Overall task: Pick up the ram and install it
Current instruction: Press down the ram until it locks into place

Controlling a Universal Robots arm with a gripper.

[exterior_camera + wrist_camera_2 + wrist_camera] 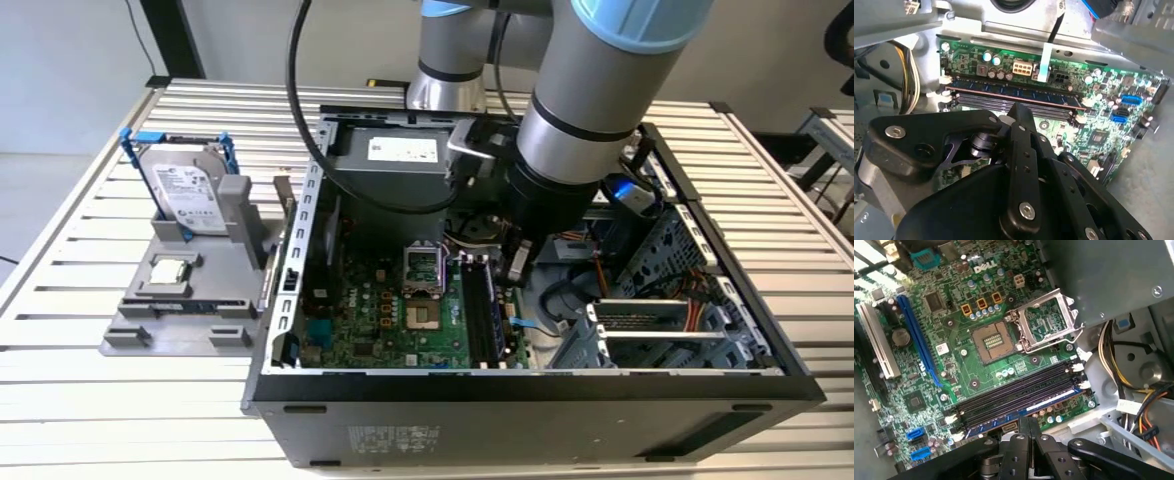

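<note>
The ram (1004,93) is a dark blue stick with a row of black chips. It stands on edge in one of the motherboard's long memory slots and shows in both wrist views. In the first wrist view the ram (1054,405) fills the slot nearest my fingers, beside empty black slots. My gripper (1028,421) is shut, its black fingers pressed together with nothing between them. Its tip (1020,107) sits right over the ram's middle; contact cannot be told. In the exterior view the gripper (518,268) reaches down inside the open computer case (534,385), above the ram (507,310).
An open processor socket (991,342) lies beside the slots. A power supply (400,155) and cable bundles (1134,385) crowd the arm inside the case. In the exterior view's left, a grey stand holds a hard drive in a blue bracket (187,190) and a small silver chip (170,272).
</note>
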